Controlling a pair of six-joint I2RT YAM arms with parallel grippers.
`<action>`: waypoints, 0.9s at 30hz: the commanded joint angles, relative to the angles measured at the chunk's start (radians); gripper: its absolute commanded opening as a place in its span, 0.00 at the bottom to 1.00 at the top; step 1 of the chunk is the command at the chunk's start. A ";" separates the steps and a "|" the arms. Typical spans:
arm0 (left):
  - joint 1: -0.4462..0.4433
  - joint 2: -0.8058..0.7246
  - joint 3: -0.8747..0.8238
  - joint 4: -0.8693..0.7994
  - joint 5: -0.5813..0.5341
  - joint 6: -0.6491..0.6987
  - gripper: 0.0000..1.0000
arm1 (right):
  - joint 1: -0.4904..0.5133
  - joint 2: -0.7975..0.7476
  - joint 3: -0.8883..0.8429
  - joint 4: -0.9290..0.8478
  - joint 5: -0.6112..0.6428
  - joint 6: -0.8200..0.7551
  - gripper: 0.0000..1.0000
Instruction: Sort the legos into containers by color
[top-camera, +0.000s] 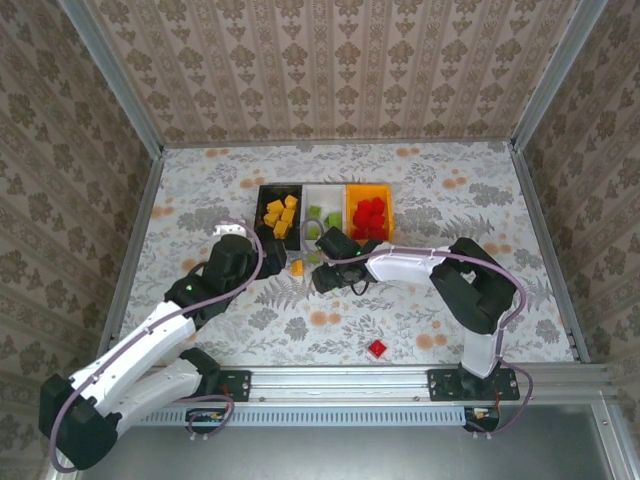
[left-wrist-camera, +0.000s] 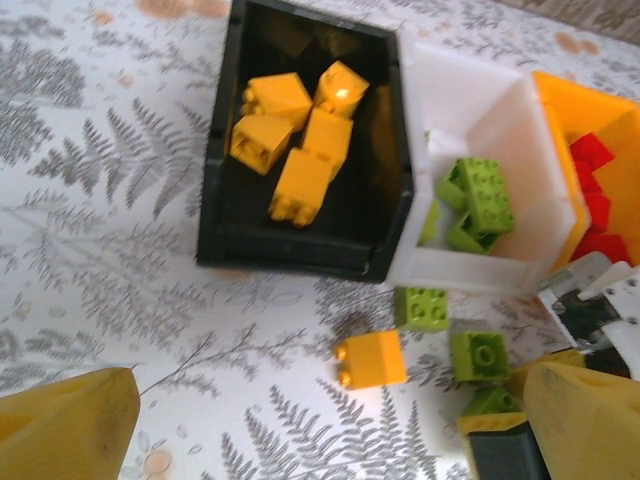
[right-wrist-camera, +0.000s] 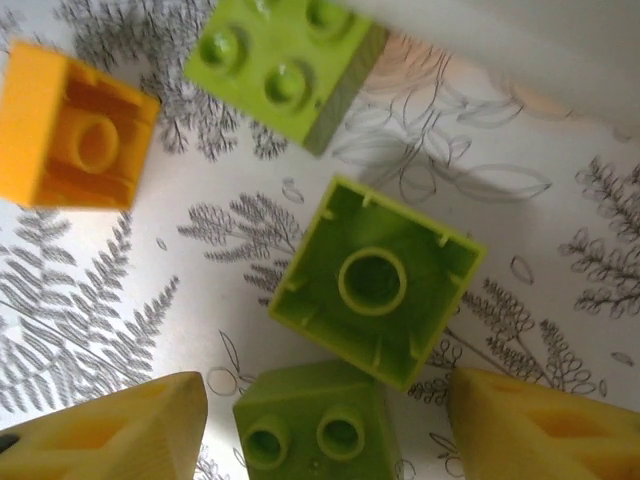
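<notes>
**1. Left claw.** The left claw (left-wrist-camera: 322, 430) stood over the patterned counter (left-wrist-camera: 110, 200) with its fingers spread wide and nothing between them. In the left wrist view, a loose orange-yellow brick (left-wrist-camera: 370, 360) lay on the counter at about 1 o'clock, just beyond the gap. The black bin (left-wrist-camera: 300, 255) lay farther off at 12 o'clock and held several orange-yellow bricks (left-wrist-camera: 300, 150).

**2. Right claw.** The right claw (right-wrist-camera: 325, 430) had its fingers apart, one on each side of a light green brick (right-wrist-camera: 310, 420). We saw bare counter between each finger and the brick, so it was bracketed but not clamped. An upturned green brick (right-wrist-camera: 375, 280), hollow side up, lay close beyond it at 12 to 1 o'clock. We could not tell whether the two touched. A studs-up green brick (right-wrist-camera: 285, 65) lay farther off at 12 o'clock. The loose orange-yellow brick lay at 10 o'clock.

**3. Containers.** In the top view, the three bins stood in a row at 12 o'clock of both claws. The white bin (left-wrist-camera: 480, 270) stood in the middle and held green bricks (left-wrist-camera: 480, 200). The orange bin (left-wrist-camera: 560, 110) stood at its 3 o'clock side and held red bricks (left-wrist-camera: 590, 190). A lone red brick (top-camera: 377, 348) lay on the counter at about 5 o'clock of the right claw, well apart from it.
</notes>
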 joint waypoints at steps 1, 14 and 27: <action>0.024 -0.038 -0.026 -0.053 -0.040 -0.049 1.00 | 0.024 0.018 0.013 -0.055 0.040 -0.008 0.58; 0.080 -0.014 -0.041 -0.047 0.001 -0.025 1.00 | 0.027 -0.161 -0.016 -0.004 0.008 -0.004 0.32; 0.080 0.082 -0.056 0.012 0.070 -0.014 1.00 | -0.117 -0.019 0.348 -0.118 0.096 0.044 0.35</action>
